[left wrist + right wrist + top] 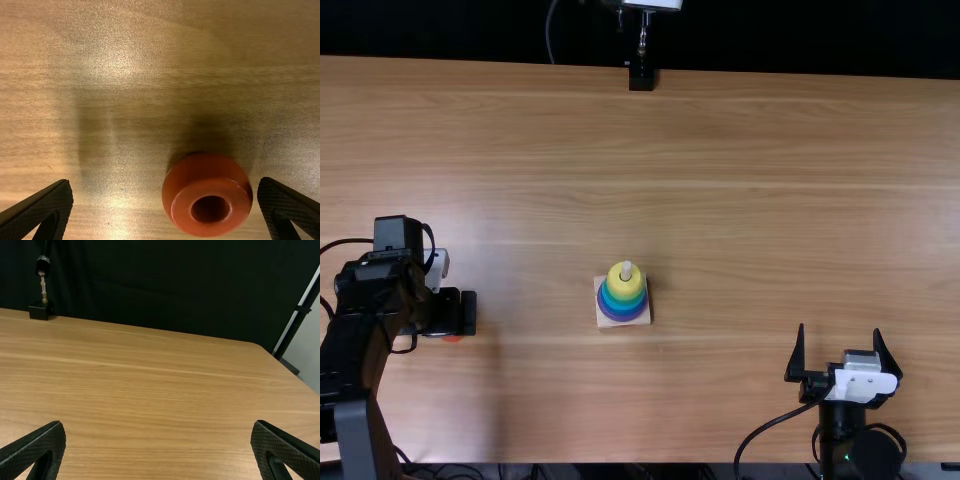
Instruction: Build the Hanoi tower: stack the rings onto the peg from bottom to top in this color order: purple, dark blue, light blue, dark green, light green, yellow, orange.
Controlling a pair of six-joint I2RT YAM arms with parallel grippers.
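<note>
In the top view my left gripper (450, 322) is low over the table's left part, partly covering the orange ring (452, 338). The left wrist view has the orange ring (208, 196) lying on the wood between the spread fingers of my left gripper (167, 207), closer to one of them and not gripped. Near the middle of the table stands the wooden base (622, 322) with its peg (626, 267); stacked rings show purple, blue shades and a yellow ring (624, 288) on top. My right gripper (842, 350) is open at the near right; its fingers flank bare wood in the right wrist view (157, 447).
A black stand (641, 78) is at the table's far edge, with a dark curtain behind it. A cable (770, 424) curves beside the right arm. Wood surface (750, 220) stretches between the tower and the far edge.
</note>
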